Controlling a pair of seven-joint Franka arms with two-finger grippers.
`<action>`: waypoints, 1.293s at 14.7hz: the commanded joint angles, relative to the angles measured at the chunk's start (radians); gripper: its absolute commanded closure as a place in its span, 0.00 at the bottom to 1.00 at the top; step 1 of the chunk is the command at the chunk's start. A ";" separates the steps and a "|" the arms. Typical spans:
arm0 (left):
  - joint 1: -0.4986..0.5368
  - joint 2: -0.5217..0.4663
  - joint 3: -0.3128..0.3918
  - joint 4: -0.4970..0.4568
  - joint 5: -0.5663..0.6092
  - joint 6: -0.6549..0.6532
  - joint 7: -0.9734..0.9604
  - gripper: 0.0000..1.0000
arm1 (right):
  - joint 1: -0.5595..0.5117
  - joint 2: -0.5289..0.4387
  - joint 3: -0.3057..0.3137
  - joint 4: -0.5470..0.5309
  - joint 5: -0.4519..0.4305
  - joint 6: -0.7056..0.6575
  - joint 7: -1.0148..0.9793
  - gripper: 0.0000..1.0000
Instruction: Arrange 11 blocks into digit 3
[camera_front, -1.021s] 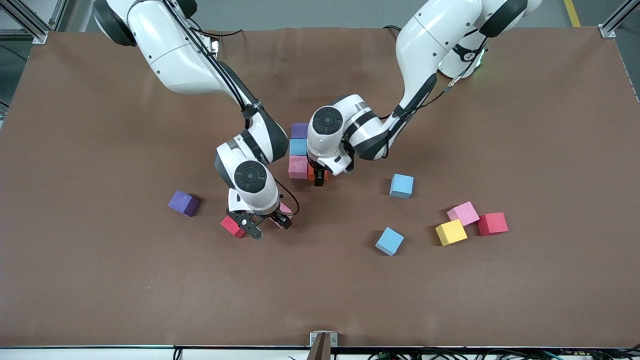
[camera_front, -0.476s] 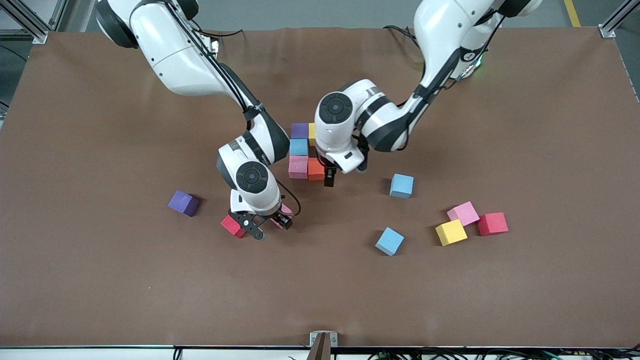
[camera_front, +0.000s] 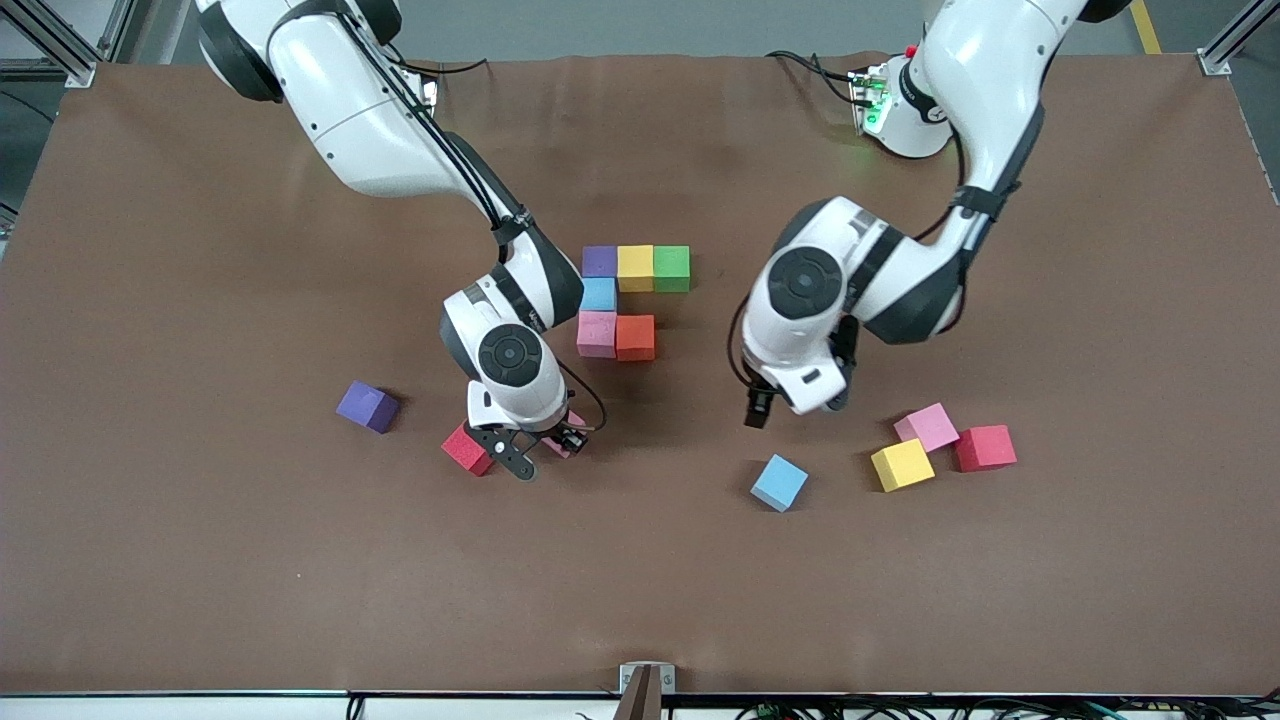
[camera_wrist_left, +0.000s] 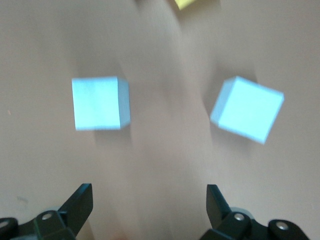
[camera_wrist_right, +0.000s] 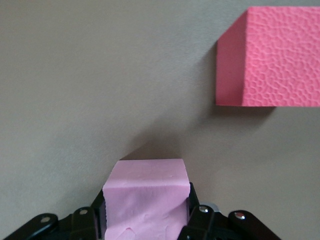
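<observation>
Pink foam is pinched between the jaws of the right gripper (camera_wrist_right: 145, 220), low over the table beside a red cube (camera_front: 466, 449): a pink block (camera_wrist_right: 145, 197). The started figure (camera_front: 627, 300) lies farther from the front camera, toward the bases. The left gripper (camera_wrist_left: 149, 207), spread wide and empty, hangs over two light blue blocks (camera_wrist_left: 100, 103).

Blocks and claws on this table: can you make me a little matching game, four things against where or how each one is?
1 green block
2 orange block
3 right claw
4 left claw

A open, near two light blue blocks
B touching a yellow block
C shut on a pink block
D nearer the front camera than that yellow block

Pairs: 1-B, 2-D, 3-C, 4-A
</observation>
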 joint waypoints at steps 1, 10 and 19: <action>0.078 -0.020 -0.008 -0.026 0.012 -0.050 0.009 0.00 | 0.002 0.003 0.015 0.009 -0.008 -0.008 -0.122 0.88; 0.120 -0.013 -0.016 -0.187 0.000 -0.018 0.002 0.00 | 0.065 -0.013 0.019 0.001 -0.016 -0.046 -0.523 0.92; 0.135 -0.008 -0.017 -0.289 0.000 0.130 -0.001 0.00 | 0.096 -0.075 0.019 -0.097 -0.021 -0.043 -0.555 0.92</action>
